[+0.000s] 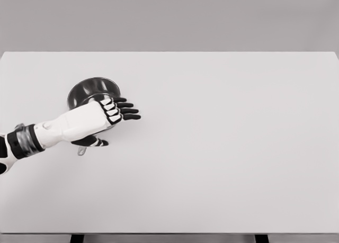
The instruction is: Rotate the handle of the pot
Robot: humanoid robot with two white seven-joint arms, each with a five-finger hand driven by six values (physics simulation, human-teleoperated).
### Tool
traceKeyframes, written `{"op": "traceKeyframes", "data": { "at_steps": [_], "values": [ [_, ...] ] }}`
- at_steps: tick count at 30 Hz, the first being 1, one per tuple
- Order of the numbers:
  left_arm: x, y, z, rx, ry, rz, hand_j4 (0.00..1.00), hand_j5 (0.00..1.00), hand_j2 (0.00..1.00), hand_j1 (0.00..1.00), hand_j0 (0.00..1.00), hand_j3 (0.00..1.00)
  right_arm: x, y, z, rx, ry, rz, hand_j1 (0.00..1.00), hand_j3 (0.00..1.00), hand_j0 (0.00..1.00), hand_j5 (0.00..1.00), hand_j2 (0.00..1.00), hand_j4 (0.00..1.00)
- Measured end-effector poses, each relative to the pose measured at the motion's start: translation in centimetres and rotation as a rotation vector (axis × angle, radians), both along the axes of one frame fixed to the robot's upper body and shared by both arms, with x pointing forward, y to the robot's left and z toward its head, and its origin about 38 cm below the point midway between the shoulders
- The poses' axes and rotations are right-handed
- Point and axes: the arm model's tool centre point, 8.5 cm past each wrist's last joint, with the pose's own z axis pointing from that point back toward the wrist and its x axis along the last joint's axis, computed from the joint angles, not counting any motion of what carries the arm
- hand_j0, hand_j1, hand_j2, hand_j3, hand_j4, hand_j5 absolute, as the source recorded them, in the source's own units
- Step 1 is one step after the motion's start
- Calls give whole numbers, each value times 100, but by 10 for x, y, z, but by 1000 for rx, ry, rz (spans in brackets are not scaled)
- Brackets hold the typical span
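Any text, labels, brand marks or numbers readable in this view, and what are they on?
None: no readable text anywhere.
Pot: plain dark metal, no marking visible.
Left hand and its arm: white and black, no lettering.
Table: plain white, unmarked.

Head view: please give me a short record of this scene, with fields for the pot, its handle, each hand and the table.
pot: dark metal pot, upright on the table's left part
handle: mostly hidden under the hand; its end sticks out toward the camera
left hand: over the pot's near side, fingers extended, pointing right; grasp cannot be confirmed
right hand: not in view
table: white, holds only the pot
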Motion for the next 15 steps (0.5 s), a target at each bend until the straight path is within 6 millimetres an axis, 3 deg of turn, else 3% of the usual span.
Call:
{"op": "traceKeyframes", "data": {
  "at_steps": [15],
  "values": [
    [7,27,3,36,1,62,100,100,100,100,100,100,0,0,0,0,-1,-2,100,100,100,100,100,100]
  ]
}}
